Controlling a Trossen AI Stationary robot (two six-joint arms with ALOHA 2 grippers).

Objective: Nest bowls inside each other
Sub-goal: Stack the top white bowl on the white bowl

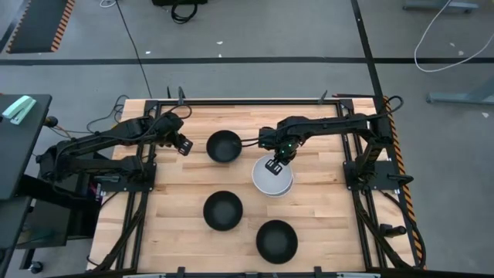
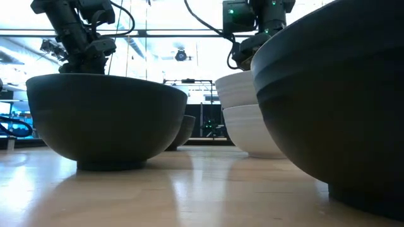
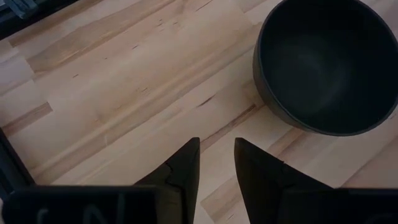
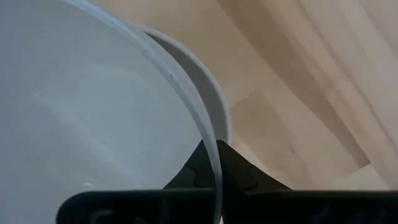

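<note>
Three matte black bowls stand apart on their bases: one far [image 1: 224, 146] [image 3: 326, 62], one in the middle [image 1: 222, 209] [image 2: 101, 120], one near [image 1: 276, 241] [image 2: 341, 94]. Two white bowls [image 1: 273, 179] are together right of centre; the upper white bowl [image 2: 235, 88] sits inside the lower white bowl [image 2: 252, 132], off-centre. My right gripper [image 1: 275, 163] [image 4: 214, 149] is above their far edge, shut on the upper one. My left gripper [image 1: 184, 146] [image 3: 216, 146] hovers open, with a narrow gap, just left of the far black bowl. My right gripper pinches the upper white bowl's rim [image 4: 210, 134] at its far edge, one finger inside the bowl and one outside, coming from above and pointing down. The bowl sits inside the lower white bowl, whose rim [image 4: 214, 99] shows just beyond; whether it rests there I cannot tell.
The table is light wood [image 1: 324, 216] with a black frame along its edges [image 1: 231, 101]. Bare wood lies to the right of the white bowls and along the left side. The arm bases stand at the left and right table edges.
</note>
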